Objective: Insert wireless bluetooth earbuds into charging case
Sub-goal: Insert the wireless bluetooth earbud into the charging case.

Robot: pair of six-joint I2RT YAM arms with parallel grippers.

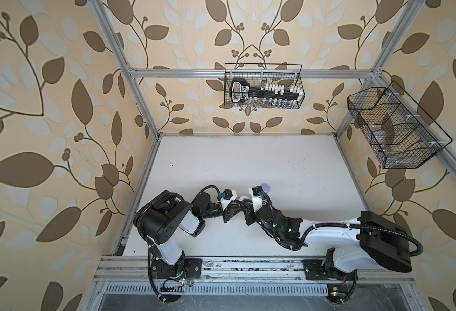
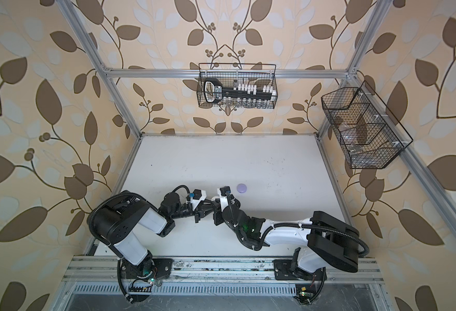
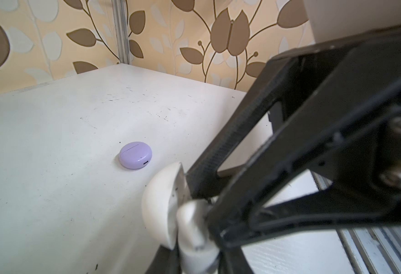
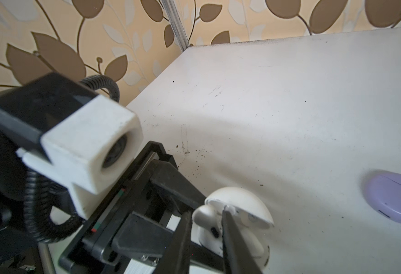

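Wrist views show open white case [image 4: 242,199].

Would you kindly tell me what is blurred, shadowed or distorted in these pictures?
Left wrist view: the left gripper and the open white charging case it clamps are out of focus, the lavender case sharp. Right wrist view: the left arm's wrist camera is blurred; a soft shadow crosses the table. Both top views: wide-angle lens splays the frame posts.
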